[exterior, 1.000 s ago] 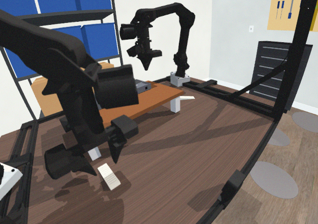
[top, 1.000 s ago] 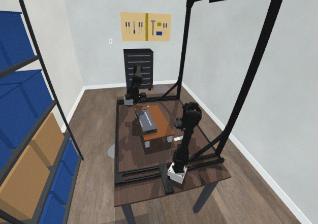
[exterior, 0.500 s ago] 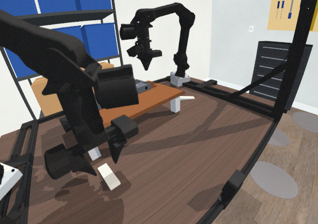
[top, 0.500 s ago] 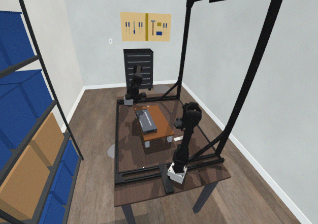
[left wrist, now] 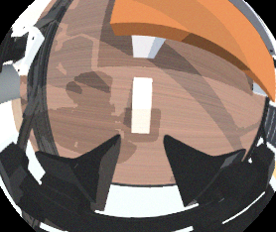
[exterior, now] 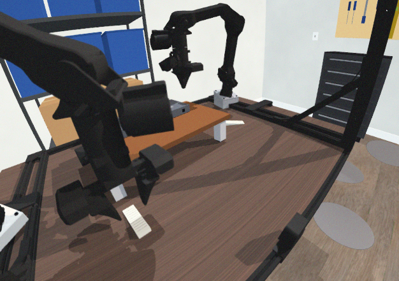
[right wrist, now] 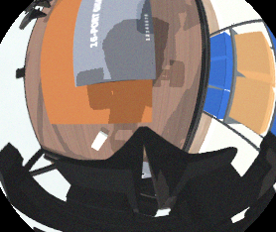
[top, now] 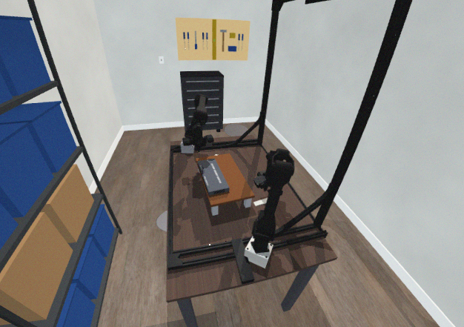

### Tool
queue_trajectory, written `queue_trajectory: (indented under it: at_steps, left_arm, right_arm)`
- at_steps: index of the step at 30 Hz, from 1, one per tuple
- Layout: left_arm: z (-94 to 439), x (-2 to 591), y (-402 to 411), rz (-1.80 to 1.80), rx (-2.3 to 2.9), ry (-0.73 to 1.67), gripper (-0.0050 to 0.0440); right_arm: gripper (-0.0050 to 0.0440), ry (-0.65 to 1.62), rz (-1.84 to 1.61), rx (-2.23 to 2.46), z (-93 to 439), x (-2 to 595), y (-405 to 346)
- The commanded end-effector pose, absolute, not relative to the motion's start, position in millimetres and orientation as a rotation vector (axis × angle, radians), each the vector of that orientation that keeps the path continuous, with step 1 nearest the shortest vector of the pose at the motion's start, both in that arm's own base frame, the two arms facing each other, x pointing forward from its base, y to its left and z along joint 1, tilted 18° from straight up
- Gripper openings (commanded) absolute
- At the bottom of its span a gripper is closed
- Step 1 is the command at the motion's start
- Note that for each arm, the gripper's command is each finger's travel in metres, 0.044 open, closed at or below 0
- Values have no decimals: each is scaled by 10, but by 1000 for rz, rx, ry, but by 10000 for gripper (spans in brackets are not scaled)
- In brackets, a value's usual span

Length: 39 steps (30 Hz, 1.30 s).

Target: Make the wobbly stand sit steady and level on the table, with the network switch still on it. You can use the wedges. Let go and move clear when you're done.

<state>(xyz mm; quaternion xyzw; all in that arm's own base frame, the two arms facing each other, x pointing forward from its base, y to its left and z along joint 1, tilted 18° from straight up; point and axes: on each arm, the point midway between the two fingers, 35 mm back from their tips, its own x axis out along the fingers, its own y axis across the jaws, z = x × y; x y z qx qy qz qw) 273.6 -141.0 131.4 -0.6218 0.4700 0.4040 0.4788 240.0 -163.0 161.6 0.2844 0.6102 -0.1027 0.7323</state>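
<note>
Wobbly stand (top: 239, 177) (exterior: 199, 118) (left wrist: 197, 20) (right wrist: 58, 74) sits mid-table in our top view, bearing one network switch (top: 215, 179) (exterior: 180, 108) (right wrist: 112, 45); its "16-PORT" lettering reads only from the right wrist. From the stand, the left gripper (top: 260, 181) (exterior: 132, 211) (left wrist: 142, 138), spread and empty, is at three o'clock; the right gripper (top: 204, 142) (exterior: 183, 86) (right wrist: 143, 130), pressed together, eleven. We count two wedges: the near wedge (top: 260, 202) (exterior: 136, 221) (left wrist: 142, 105) at four; the far wedge (top: 216, 154) (exterior: 235, 122) (right wrist: 99, 141), mostly hidden from above, twelve.
</note>
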Motion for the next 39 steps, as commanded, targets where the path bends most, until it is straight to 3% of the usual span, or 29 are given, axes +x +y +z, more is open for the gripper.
queue_trajectory:
  at_steps: [1,31,39]
  left_arm:
    - [1314,2736,-1410,986,-1518,1147,242]
    - [1314,2736,-1410,986,-1518,1147,242]
    - [1314,2736,-1410,986,-1518,1147,242]
  right_arm:
    - [0,1345,-220,626,1609,2399,-1623]
    - [0,1345,-220,626,1609,2399,-1623]
    - [0,960,-366,376,2282,2941,-2227]
